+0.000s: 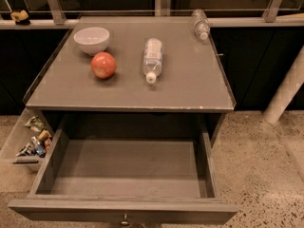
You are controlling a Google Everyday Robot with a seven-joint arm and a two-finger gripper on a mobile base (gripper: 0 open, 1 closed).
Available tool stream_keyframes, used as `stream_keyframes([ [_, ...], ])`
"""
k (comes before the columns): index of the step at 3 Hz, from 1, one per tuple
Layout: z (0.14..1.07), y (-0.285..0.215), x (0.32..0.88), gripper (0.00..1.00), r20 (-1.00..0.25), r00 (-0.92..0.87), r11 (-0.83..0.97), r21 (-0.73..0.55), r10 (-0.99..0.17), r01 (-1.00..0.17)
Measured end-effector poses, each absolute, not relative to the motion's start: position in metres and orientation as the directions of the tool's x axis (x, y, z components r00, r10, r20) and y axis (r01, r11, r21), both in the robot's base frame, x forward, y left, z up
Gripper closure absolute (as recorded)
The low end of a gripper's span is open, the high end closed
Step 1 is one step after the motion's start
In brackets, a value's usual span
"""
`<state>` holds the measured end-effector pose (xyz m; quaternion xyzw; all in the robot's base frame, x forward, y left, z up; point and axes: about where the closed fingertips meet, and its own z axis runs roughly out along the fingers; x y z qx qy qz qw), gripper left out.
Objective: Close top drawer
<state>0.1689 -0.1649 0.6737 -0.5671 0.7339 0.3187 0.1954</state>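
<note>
The gripper is sitting outside the camera view, so whether it is apart or together cannot be told. The top drawer (124, 210) is standing pulled far out beneath the cabinet top (190, 87), where a white bowl (91, 39), a red apple (103, 64) and a plastic bottle (152, 58) are resting

Wide, shallow grey-brown top drawer (124, 209) pulled far out, small round metal knob (125, 219) at front centre.
</note>
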Motion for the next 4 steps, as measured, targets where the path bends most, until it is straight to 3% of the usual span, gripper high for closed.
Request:
stream_keyframes([
  [1,0.643,-0.146,0.172,0.0,-0.669,-0.231,0.052,0.277,-0.706,-0.959],
  [2,0.615,-0.137,0.188,0.0,-0.587,-0.214,0.054,0.278,-0.781,-0.959],
  [3,0.596,-0.145,0.214,0.0,-0.416,-0.181,0.108,0.194,-0.891,-0.975],
  [4,0.595,-0.167,0.25,0.0,-0.244,-0.118,0.116,0.023,-0.963,-0.993],
])
